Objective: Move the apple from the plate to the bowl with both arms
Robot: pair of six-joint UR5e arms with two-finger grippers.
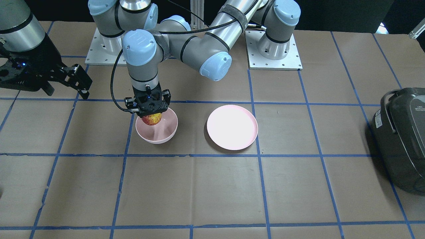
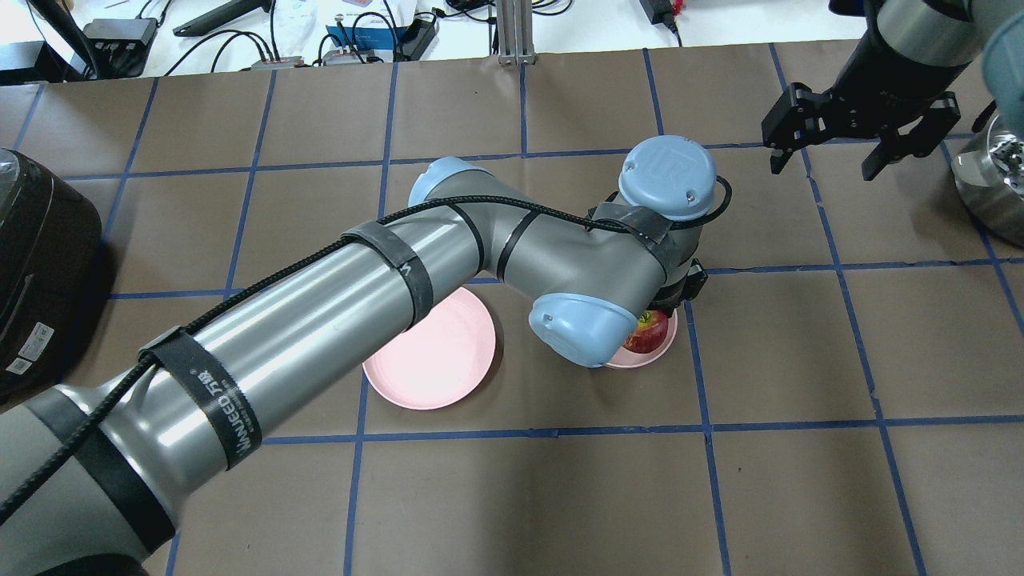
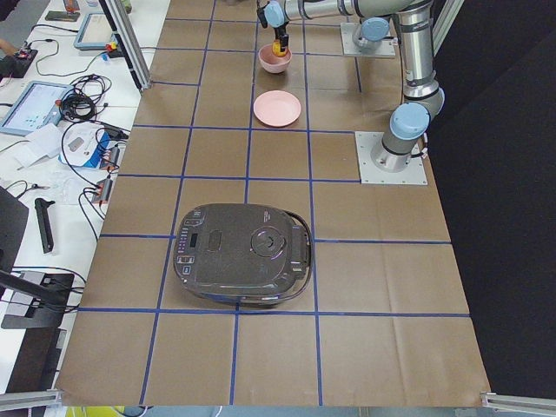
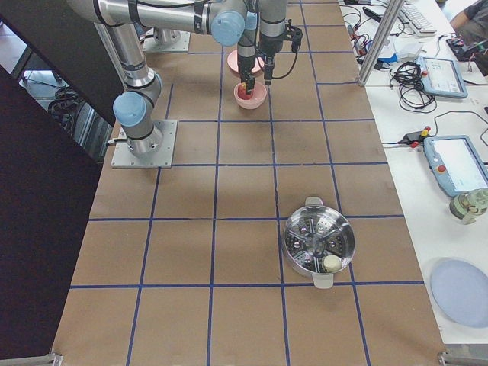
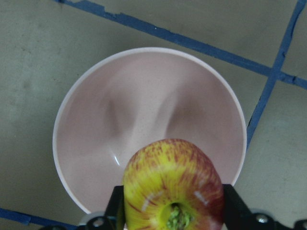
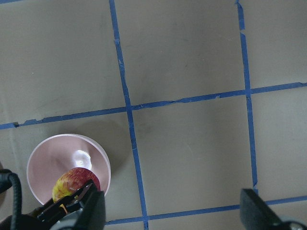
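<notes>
The brown table [image 1: 212, 192], gridded with blue tape, is seen with a dark rice cooker [image 3: 243, 254] parked at its left end. The left arm [image 2: 320, 320] is stretched right across the middle, and the right arm [image 2: 904, 48] is held high and off to its own side. The plate [image 1: 232, 127] is left bare, just beside the bowl [image 1: 162, 132] but not touching it. And there it is: the left gripper [image 1: 151, 115] is pointed straight down over the bowl, its fingers [image 5: 233, 206] clamped on either side of the apple [image 1: 152, 119]. The apple is held at about rim height, toward the robot-side edge. The right gripper [image 2: 824, 164] is kept well apart, its jaws spread wide on nothing.
</notes>
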